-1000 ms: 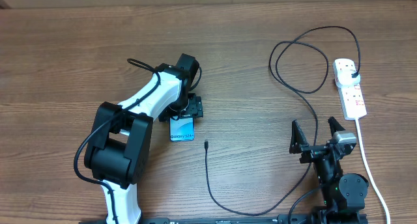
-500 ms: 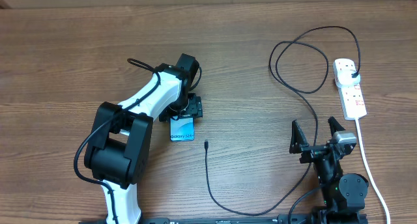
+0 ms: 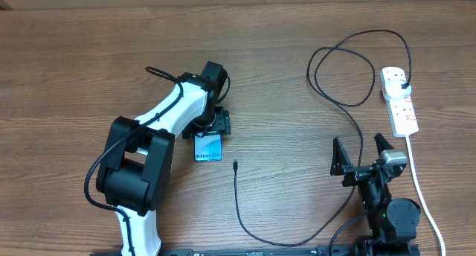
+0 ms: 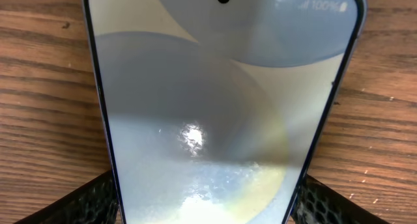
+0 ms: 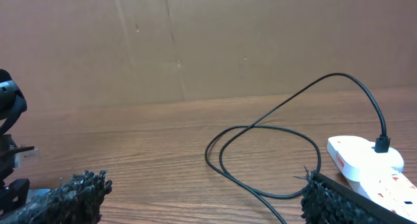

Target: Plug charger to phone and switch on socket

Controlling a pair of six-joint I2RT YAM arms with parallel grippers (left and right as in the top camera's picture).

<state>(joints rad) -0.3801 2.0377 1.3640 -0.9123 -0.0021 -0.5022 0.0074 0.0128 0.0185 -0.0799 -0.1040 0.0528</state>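
Step in hand: securing the phone (image 3: 208,148) for plugging. The left gripper (image 3: 215,125) stands over its far end, fingers (image 4: 85,201) set wide astride both long edges, so it appears to hold the phone flat on the table (image 3: 74,62).

The charger (image 3: 349,107) is already plugged into the socket (image 3: 399,101), well apart to the right of the phone. Its connector tip (image 3: 235,165) lies free, near the phone's near right corner.

The right gripper (image 3: 361,149) waits wide and empty, well right of the phone.

Next move, by judgement: the right gripper must pick up the tip and align it with the phone's port.

Containers: none in view.
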